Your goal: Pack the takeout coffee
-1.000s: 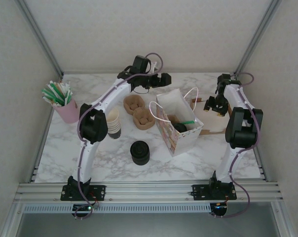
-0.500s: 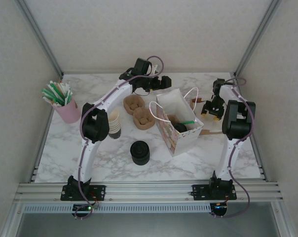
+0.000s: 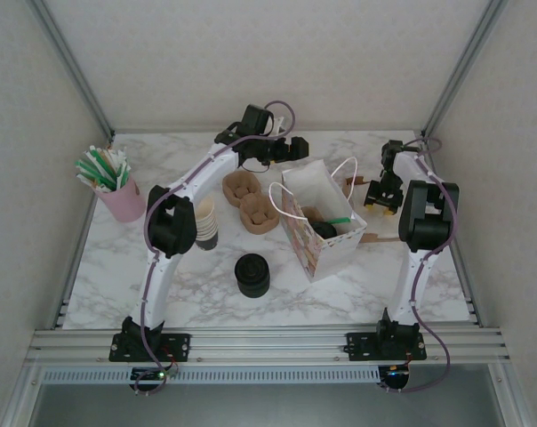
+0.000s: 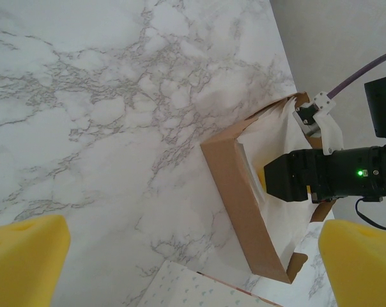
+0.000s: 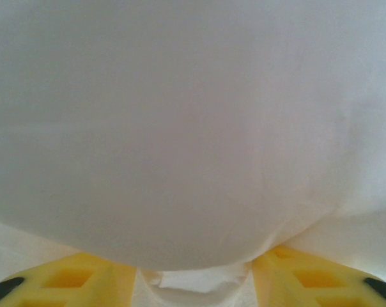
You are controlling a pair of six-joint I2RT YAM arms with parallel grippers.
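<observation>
- One takeout coffee [image 3: 324,229]. It sits down inside the open paper bag [image 3: 326,253], right of the table's middle. I can see its round black lid; the bag wall hides the cup body.
- Next to it in the bag lies one green stick [image 3: 340,220], and something brown I can't make out.
- One bag, with two white loop handles.
- On the marble table [image 3: 197,298] left of the bag:
  - one black lid stack [image 3: 251,274], its lids too dark to count;
  - one cream cup stack [image 3: 204,218];
  - one brown pulp tray [image 3: 240,187] with two cup wells [image 3: 258,213], side by side;
  - one pink cup [image 3: 122,203] crammed with green-and-white straws.
- One brown box [image 4: 238,204] of white paper [image 5: 193,128] lies right of the bag.
- The left gripper [image 3: 291,147] hangs above the bag's far edge, jaws spread wide, holding nothing.
- The right gripper [image 3: 384,191] is down in the box. Its yellow pads [image 5: 78,281] are partway together with a fold of paper between them. I cannot tell whether it is pinched.
</observation>
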